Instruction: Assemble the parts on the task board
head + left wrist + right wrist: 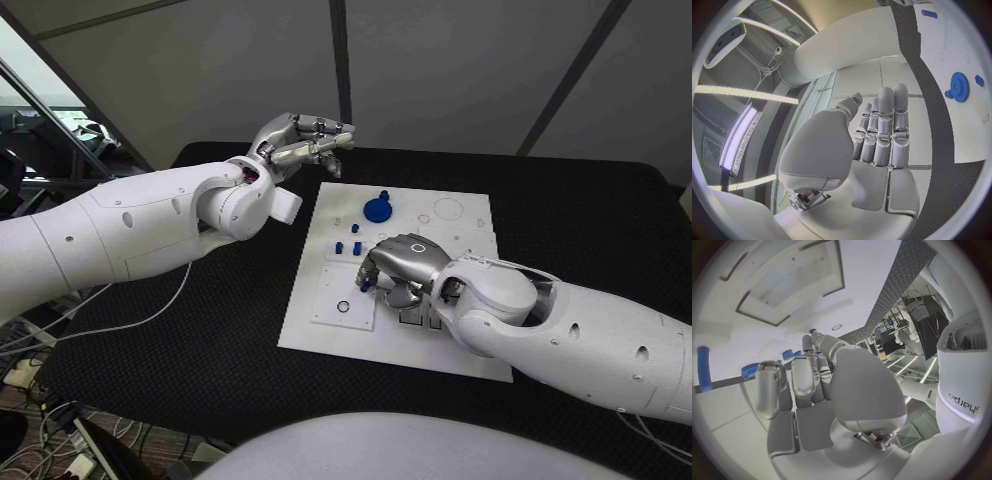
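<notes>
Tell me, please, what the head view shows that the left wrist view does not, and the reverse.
Head view alone: the right hand held well above the middle of the task board, beside small blue pegs. Left wrist view alone: the inner side of the left hand, fingers straight and close together, holding nothing. Both: the left hand raised off the board at its far left corner, the white board, and the blue gear standing on it.
</notes>
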Robot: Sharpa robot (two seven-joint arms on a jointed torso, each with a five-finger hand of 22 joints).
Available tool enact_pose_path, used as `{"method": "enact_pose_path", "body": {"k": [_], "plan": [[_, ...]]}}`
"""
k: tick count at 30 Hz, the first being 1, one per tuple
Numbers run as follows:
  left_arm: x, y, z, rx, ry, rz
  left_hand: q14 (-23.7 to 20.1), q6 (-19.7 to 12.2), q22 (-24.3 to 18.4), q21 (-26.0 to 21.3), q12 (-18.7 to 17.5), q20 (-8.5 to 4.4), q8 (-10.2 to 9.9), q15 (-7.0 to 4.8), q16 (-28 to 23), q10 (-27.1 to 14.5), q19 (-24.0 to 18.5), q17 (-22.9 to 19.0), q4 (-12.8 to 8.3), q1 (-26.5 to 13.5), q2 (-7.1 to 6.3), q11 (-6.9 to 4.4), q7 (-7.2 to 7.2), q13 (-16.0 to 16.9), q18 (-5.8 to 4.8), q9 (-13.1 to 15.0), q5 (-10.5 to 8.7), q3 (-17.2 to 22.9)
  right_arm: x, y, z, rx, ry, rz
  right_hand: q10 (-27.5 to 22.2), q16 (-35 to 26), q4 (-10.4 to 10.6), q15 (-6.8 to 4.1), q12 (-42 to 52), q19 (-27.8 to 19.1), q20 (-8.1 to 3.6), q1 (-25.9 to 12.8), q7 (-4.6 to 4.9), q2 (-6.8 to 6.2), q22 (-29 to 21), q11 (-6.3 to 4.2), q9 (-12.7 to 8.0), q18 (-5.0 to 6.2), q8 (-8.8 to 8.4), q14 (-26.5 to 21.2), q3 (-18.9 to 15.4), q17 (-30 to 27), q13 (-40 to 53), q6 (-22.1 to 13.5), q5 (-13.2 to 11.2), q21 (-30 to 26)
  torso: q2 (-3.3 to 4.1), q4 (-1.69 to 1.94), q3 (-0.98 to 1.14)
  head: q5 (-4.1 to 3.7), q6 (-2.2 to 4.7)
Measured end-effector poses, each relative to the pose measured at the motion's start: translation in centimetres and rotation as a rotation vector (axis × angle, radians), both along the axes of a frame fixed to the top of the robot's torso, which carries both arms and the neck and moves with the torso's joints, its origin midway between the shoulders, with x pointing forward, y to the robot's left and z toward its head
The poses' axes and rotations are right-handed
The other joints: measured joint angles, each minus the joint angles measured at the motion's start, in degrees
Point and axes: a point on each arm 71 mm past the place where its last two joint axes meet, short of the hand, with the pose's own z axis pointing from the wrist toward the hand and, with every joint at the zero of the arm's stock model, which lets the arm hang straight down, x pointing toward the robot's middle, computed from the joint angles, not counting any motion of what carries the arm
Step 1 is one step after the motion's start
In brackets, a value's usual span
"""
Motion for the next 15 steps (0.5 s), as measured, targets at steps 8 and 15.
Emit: {"method": "enact_pose_path", "body": {"k": [8, 15], "plan": [[0.02, -0.03, -0.02, 0.0, 0.001, 0.0, 0.0, -0.2, 0.0, 0.0, 0.0, 0.0, 0.0, 0.0, 0.0, 0.0, 0.0, 0.0, 0.0, 0.0, 0.0, 0.0, 0.22, 0.0, 0.0, 0.0, 0.0, 0.0, 0.05, 0.06, -0.12, -0.006, -0.001, 0.001, 0.0, 0.0, 0.0, 0.0, -0.2, 0.0, 0.0, -0.2, 0.19, -0.22, 0.0, 0.0, 0.0, 0.0, -0.17, 0.0, 0.0, -0.1, 0.0, 0.2, 0.0, 0.0, 0.0, 0.0, -0.01, 0.04, -0.03], [0.03, -0.07, -0.03, 0.0, 0.002, -0.002, 0.0, -0.2, 0.0, 0.0, 0.0, 0.0, 0.0, 0.0, 0.0, 0.0, 0.0, 0.0, 0.0, 0.0, 0.0, 0.0, 0.21, 0.0, 0.0, 0.0, 0.0, 0.0, 0.15, 0.3, -0.2, -0.015, -0.002, 0.002, -0.6, 0.0, 0.4, 0.01, -1.4, 0.0, 0.0, -1.9, 0.82, -0.76, 0.0, 0.46, -0.1, 0.0, -0.57, 0.0, -0.4, -0.6, -0.3, -0.7, 0.0, -0.1, 0.0, 0.01, -0.02, 0.01, 0.05]]}}
